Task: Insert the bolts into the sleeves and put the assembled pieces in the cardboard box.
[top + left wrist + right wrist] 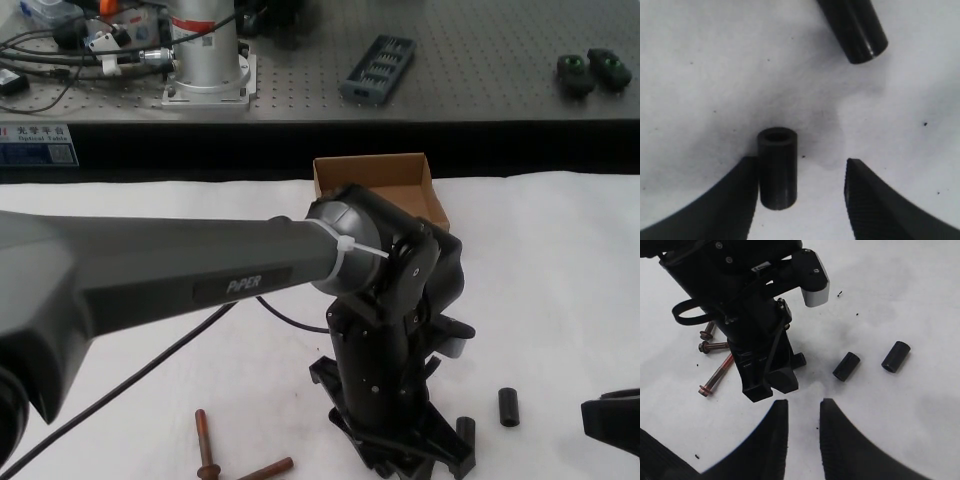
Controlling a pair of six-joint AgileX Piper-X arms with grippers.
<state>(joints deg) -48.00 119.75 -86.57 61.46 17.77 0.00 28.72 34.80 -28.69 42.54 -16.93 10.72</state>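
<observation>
Black sleeve point(778, 170) between left jaws

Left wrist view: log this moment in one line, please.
left gripper open around black cylindrical sleeve on white cloth | sleeve beside one finger | right gripper open, empty | copper-coloured bolts loose on cloth

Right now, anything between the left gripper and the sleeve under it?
Nothing visible. The left gripper is open with the sleeve between its fingers, close to one; the second sleeve lies apart, farther out.
</observation>
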